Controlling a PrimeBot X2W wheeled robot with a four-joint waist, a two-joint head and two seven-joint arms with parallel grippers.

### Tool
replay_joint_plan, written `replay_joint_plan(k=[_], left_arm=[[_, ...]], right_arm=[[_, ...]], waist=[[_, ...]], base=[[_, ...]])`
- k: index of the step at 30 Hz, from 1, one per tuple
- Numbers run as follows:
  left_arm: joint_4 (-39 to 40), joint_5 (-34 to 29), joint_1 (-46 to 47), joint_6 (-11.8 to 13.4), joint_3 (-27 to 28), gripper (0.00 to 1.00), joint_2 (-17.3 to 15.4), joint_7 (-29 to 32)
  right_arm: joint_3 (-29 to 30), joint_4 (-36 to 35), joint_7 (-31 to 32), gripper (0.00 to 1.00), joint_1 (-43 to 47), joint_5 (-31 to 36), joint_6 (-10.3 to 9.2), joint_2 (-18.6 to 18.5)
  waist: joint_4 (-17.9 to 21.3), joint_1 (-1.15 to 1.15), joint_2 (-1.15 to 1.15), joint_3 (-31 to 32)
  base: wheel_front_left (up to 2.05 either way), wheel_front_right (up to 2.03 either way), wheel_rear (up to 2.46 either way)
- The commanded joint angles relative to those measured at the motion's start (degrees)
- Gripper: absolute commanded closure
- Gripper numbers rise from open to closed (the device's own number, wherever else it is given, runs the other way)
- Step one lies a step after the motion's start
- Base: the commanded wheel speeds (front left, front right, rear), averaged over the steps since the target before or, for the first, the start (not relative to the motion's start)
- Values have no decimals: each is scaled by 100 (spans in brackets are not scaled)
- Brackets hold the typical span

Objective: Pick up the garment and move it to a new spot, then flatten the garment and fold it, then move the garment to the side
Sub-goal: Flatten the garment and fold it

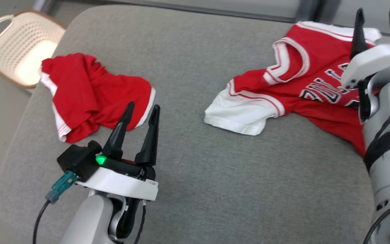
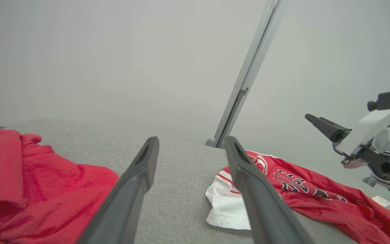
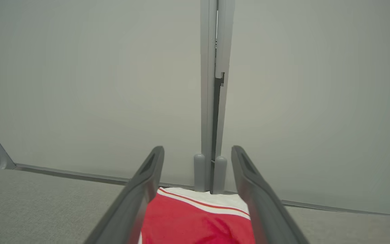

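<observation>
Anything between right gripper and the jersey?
Nothing visible. The right gripper, open, is over the jersey's far end, and in its wrist view the red cloth lies bare just below it. The shorts lie well off to the left.

the right arm (image 1: pixel 384 135) hides the jersey's (image 1: pixel 320 113) right part and half its lettering. the shorts (image 2: pixel 29 189) run off the left wrist view's left and bottom edges.
</observation>
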State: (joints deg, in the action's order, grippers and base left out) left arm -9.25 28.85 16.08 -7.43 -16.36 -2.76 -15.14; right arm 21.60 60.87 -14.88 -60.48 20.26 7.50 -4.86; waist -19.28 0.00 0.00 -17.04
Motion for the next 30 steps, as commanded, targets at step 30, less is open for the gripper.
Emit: replay_joint_plan(k=[30], left_arm=[[-1512,-762,-74,17,489,0,-30,-1]], right_arm=[[-1594,-4598,-31,0,4932,-3094,-1,191]], waist=[[1724,0,0,617]], base=[[0,0,0]])
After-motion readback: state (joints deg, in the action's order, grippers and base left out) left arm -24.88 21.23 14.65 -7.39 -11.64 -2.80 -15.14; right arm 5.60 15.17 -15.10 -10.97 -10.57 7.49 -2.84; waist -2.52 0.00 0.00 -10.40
